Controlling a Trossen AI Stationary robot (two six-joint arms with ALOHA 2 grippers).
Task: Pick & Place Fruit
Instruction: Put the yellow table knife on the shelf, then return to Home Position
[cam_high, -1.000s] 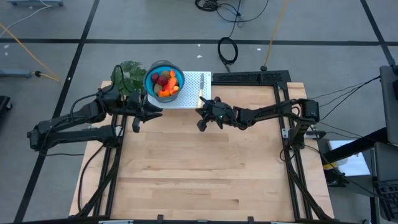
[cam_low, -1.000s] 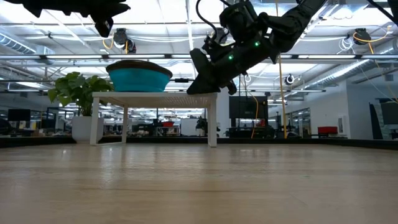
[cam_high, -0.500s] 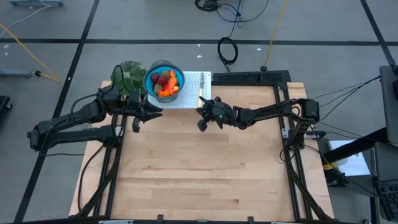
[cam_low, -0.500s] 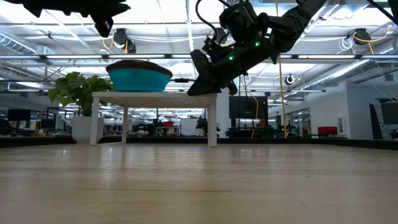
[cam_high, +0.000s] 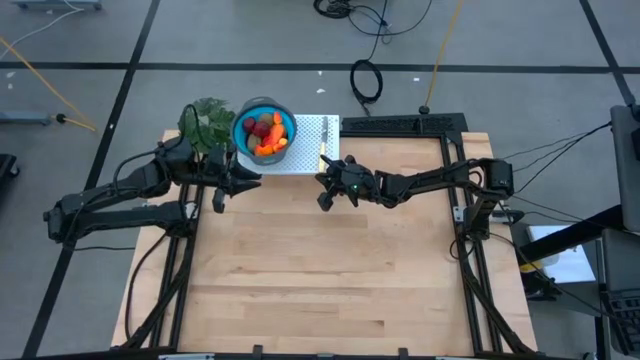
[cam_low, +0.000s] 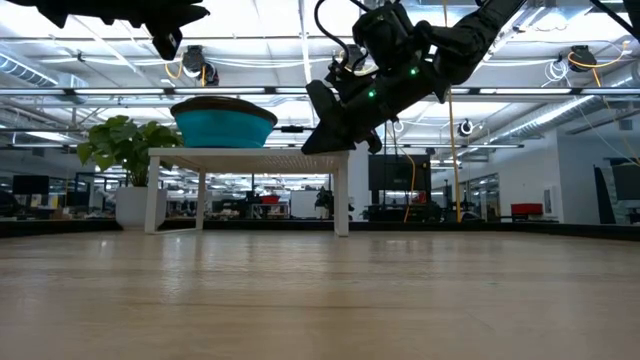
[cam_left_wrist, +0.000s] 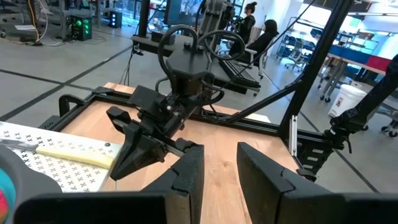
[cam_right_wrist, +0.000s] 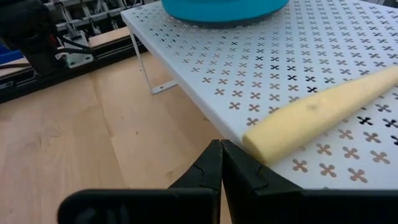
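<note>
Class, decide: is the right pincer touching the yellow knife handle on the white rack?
Apart. The right wrist view shows the shut right pincer just short of the knife handle, with white rack visible between them.

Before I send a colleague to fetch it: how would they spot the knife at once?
At the table's far edge stands a white perforated rack holding a blue bowl of fruit. The knife lies flat on the rack's right side, beside the bowl. It alone is long and thin, with a pale yellow handle.

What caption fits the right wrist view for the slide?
Right gripper, jaws shut, at the edge of the white perforated shelf, beside the yellow knife handle.
</note>
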